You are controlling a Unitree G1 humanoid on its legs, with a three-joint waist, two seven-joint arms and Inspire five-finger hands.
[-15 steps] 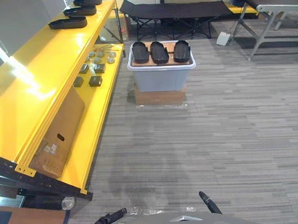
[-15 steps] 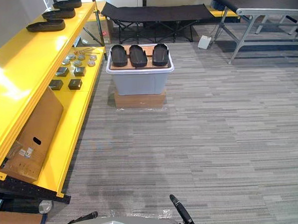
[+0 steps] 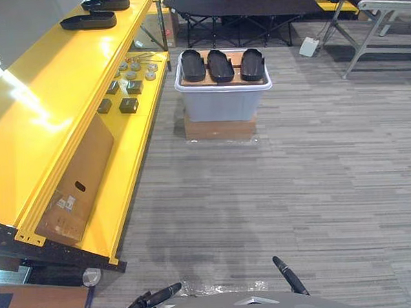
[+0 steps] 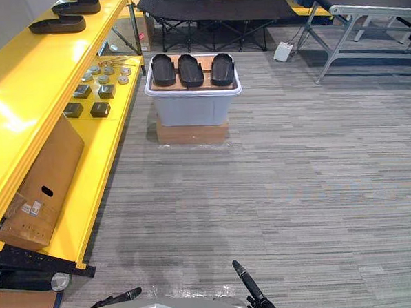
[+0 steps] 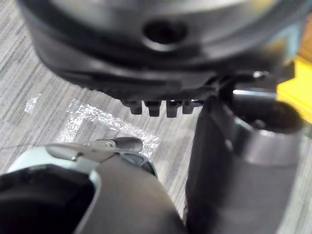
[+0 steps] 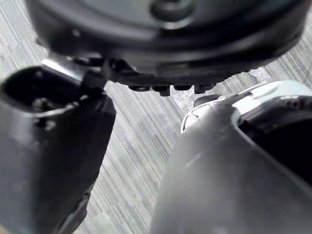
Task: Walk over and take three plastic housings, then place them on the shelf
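Grey carpet runs to a bin [image 3: 223, 103], well ahead beside the yellow shelf [image 3: 58, 106], with three black housings [image 3: 219, 65] lying on top. They look light, stiff and smooth: grip across the narrow middle. Left hand [image 5: 161, 58] and right hand [image 6: 165, 48]: both open

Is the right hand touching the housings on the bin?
Apart. Left eye view shows a stretch of floor between the right hand and the housings on the bin.
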